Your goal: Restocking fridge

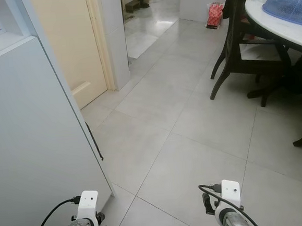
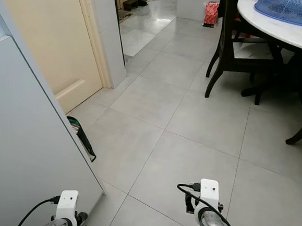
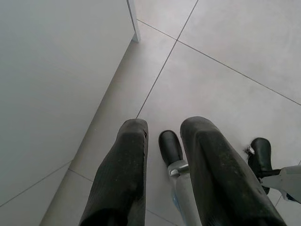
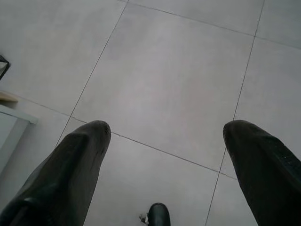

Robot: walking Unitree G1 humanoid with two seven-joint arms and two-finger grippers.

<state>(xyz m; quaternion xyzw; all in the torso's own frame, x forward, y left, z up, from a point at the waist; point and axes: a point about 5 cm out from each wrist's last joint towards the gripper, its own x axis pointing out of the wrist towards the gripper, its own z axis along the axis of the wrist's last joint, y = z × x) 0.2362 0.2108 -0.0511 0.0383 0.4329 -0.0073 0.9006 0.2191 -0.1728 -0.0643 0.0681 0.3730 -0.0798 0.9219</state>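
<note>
Grey tiled floor [image 1: 195, 141] covers most of what I see, running past everything toward a doorway far from the cabinet. The big white slab on my left is a cabinet, its flat side close to me; its bottom corner meets the floor just ahead of my left arm. A slim dark item [image 2: 82, 136] sits tucked behind the cabinet's far edge, can't tell what it is. Cream door [image 2: 51, 47] stands just beyond the cabinet, against the wall. Well apart from the cabinet, on my right, a round white table [image 1: 291, 28] carries a blue mesh food cover [image 1: 289, 2]. A dark wooden chair [image 1: 239, 43] stands on the cabinet side of that table. A red bag [image 1: 215, 13] sits on the floor far from the cabinet, past the chair.

My left gripper [image 3: 162, 169] hangs low beside the cabinet wall, pointing at the floor; fingers [image 3: 120, 179] a narrow gap apart, nothing between them, only my foot below. My right gripper [image 4: 164, 169] hangs away from the cabinet over bare tile; fingers [image 4: 66, 174] spread wide, holding nothing.
</note>
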